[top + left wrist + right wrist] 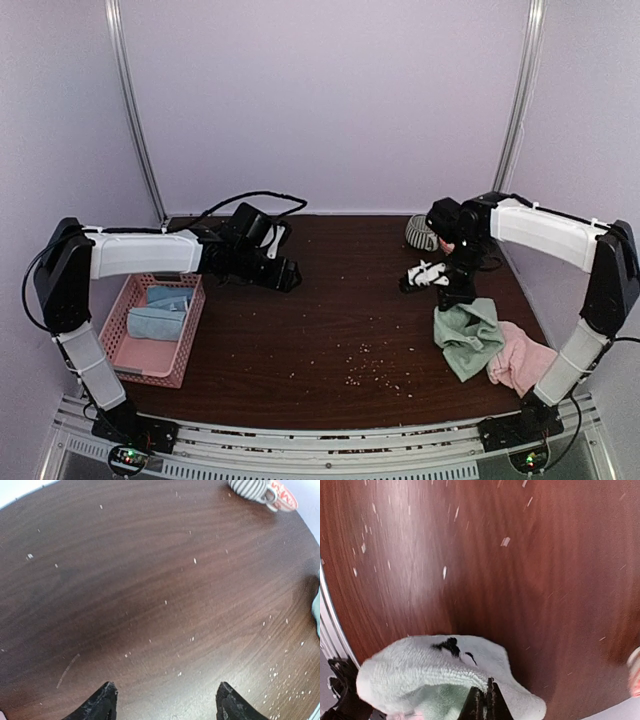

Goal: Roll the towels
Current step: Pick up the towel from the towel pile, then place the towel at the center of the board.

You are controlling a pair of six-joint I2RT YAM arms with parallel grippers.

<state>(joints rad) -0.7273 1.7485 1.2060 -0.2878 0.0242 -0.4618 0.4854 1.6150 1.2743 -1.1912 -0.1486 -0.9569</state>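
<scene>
The mint green towel (468, 337) lies crumpled at the right of the table, with the pink towel (520, 362) bunched against its right side. My right gripper (455, 296) is at the mint towel's far edge. In the right wrist view the right gripper (487, 704) is shut on a fold of the mint towel (420, 665), which has a small black mark on it. My left gripper (287, 274) hovers over bare table at the left centre. In the left wrist view the left gripper (167, 705) is open and empty, and a sliver of the mint towel (317, 605) shows at the right edge.
A striped mug (421, 232) stands at the back right, behind the right gripper; it also shows in the left wrist view (257, 489). A pink basket (128, 362) with pale blue cloths (160, 312) sits at the left. Crumbs (365, 365) are scattered over the table's middle.
</scene>
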